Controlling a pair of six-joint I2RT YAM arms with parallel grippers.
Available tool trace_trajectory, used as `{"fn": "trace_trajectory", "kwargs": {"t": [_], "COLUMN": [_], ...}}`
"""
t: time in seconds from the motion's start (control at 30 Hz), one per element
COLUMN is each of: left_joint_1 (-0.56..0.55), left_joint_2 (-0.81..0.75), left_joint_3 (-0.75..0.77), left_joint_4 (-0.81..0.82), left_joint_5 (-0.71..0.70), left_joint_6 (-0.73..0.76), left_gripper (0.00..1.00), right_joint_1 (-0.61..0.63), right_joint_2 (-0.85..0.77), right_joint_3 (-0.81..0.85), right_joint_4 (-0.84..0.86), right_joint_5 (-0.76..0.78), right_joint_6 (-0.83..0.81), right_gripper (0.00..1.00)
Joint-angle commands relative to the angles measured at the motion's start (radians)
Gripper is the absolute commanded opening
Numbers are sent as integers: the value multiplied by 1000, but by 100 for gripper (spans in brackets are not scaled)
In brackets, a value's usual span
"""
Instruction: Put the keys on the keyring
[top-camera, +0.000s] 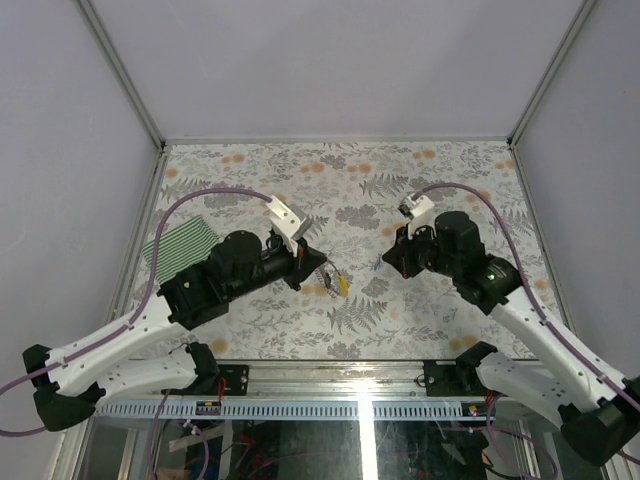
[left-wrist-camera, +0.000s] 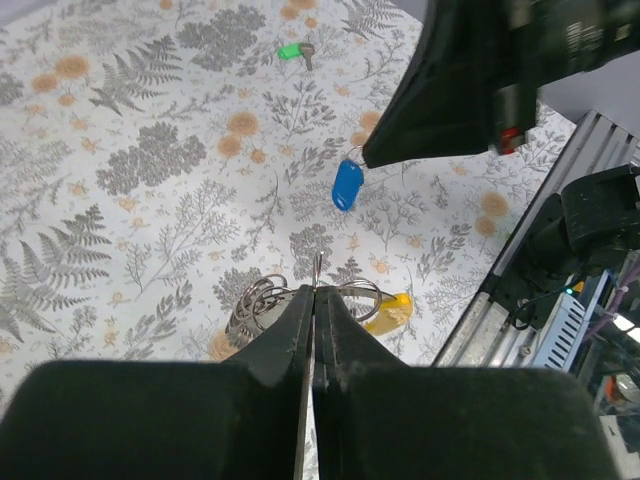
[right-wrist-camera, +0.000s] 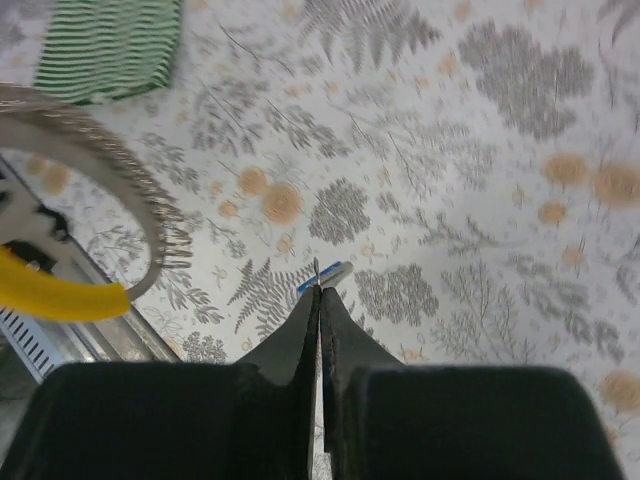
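Toward the near edge of the counter (top-camera: 250, 170), mid-width: keyring (left-wrist-camera: 262, 300) lot, two of three pieces in hand.
Thin, springy ring wire pinched by the clenched left fingers (left-wrist-camera: 290, 340), yellow tag (left-wrist-camera: 390, 312) beside. Light, slippery blue key (left-wrist-camera: 347, 185) gripped by the right fingers (right-wrist-camera: 300, 340), probably at its blade; long axis upright, head downward. Loose green key (left-wrist-camera: 290, 50) lies flat, well apart; take it by the plastic head.

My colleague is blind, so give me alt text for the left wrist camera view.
The shut left gripper pinches a thin silvery metal keyring with a yellow plastic tag over a floral-patterned table. Beyond, the right gripper holds a small blue-headed key; a green-headed key lies farther off.
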Motion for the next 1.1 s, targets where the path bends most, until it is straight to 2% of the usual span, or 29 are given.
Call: {"fn": "trace_trajectory", "kwargs": {"t": [0.0, 0.1, 0.33, 0.6, 1.07], "left_joint_1": [-5, -5, -5, -5, -5], "left_joint_2": [8, 15, 13, 16, -8], "left_joint_3": [52, 63, 65, 73, 76], "left_joint_4": [115, 146, 216, 220, 221], "left_joint_5": [-18, -26, -28, 4, 67], "left_joint_6": [103, 158, 246, 248, 226], "left_gripper": [0, 0, 0, 0, 0], "right_joint_1": [-5, -5, 3, 41, 111], "right_joint_2": [-97, -131, -94, -38, 58], "right_joint_3": [102, 126, 257, 324, 383], "right_joint_4": [-31, 3, 56, 118, 94], "right_joint_5": [-184, -258, -424, -471, -454], "right_joint_6": [-189, -224, -239, -228, -285], "right_gripper": [0, 0, 0, 0, 0]}}
